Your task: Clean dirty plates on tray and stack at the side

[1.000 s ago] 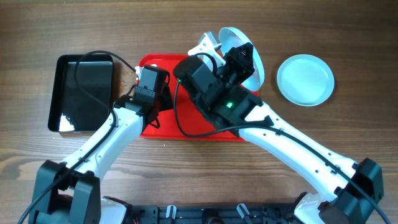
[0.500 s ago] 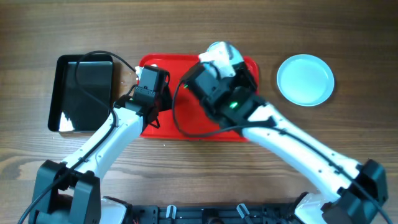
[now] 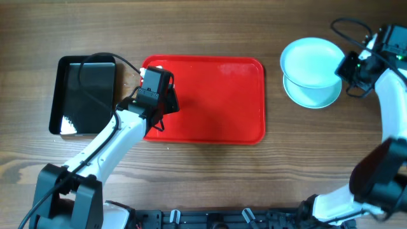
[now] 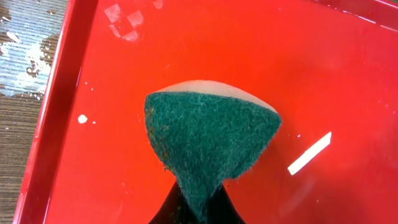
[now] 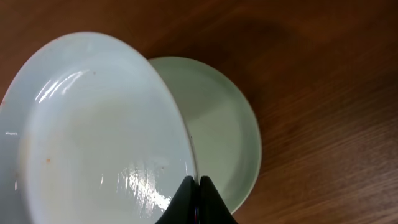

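The red tray [image 3: 216, 102] lies mid-table with no plate on it. My left gripper [image 3: 156, 113] is shut on a green scouring sponge [image 4: 208, 140] held over the tray's left part [image 4: 348, 74]. My right gripper [image 3: 343, 69] is shut on the rim of a pale blue plate [image 3: 310, 62], held tilted above a second plate [image 3: 315, 97] lying on the table right of the tray. In the right wrist view the held plate [image 5: 93, 130] shows faint orange specks and overlaps the lower plate [image 5: 221, 130]; my right gripper's jaws [image 5: 196, 186] pinch its rim. A third plate is not in view.
A black glossy tray [image 3: 86, 95] lies left of the red tray, with a black cable looping over it. Small white flecks [image 4: 309, 153] lie on the red tray. The left arm stretches from the front edge toward the tray.
My right arm has swung from over the red tray to the far right, carrying the plate to above the plate on the table. The left arm has not moved.
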